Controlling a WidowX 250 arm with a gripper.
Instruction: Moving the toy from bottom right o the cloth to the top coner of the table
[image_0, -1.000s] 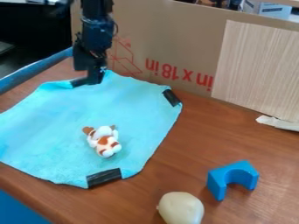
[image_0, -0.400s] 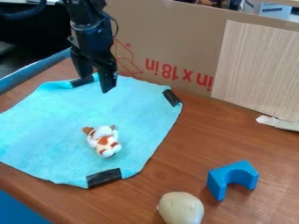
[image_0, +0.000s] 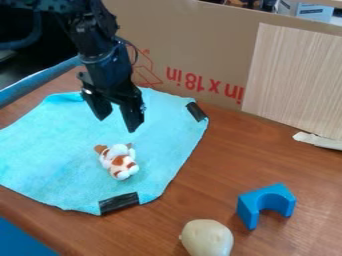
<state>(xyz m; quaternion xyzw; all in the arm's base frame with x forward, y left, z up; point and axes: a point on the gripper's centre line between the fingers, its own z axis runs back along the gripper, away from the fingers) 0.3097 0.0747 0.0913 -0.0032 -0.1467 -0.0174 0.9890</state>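
Snag risk: hanging with claw (image_0: 117, 125) released above the cloth (image_0: 53, 145), possibly bunching it (thin, soft-looking) along with the toy (image_0: 119, 161) near the front edge, from dipping too low.

My open hand (image_0: 117, 125) hangs over the blue cloth (image_0: 53, 145)
I see the brown-and-white toy (image_0: 119, 162) lying there — a blue arch block (image_0: 248, 210) and pale rounded object (image_0: 207, 239) sit on the counter (image_0: 200, 185).

Upside-down red lettering (image_0: 232, 92) with a number (image_0: 195, 83) marks the cardboard (image_0: 200, 40); the box (image_0: 319, 17) behind seems to bear print (image_0: 312, 10).
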